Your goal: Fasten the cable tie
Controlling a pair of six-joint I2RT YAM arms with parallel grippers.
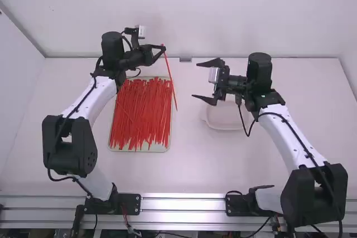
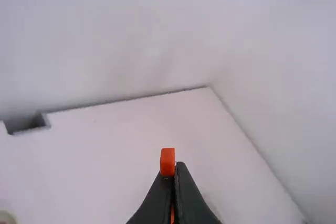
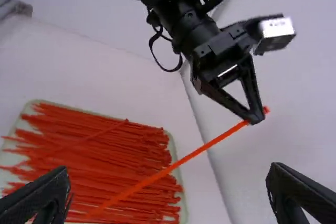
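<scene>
My left gripper point(image 1: 160, 52) is raised above the far end of the tray, shut on the head end of one red cable tie point(image 1: 170, 79). The tie hangs down and to the right, its tail over the tray's right edge. In the left wrist view the tie's head point(image 2: 167, 161) pokes out past the closed fingertips point(image 2: 181, 179). In the right wrist view the left gripper point(image 3: 257, 116) pinches the tie point(image 3: 173, 167), which slants across the picture. My right gripper point(image 1: 209, 82) is wide open, held in the air right of the tie, facing it.
A pale tray point(image 1: 167, 147) holds a heap of many red cable ties point(image 1: 140, 112), seen too in the right wrist view point(image 3: 79, 156). A clear shallow dish point(image 1: 223, 120) lies under the right gripper. The table's back wall is close behind the left gripper.
</scene>
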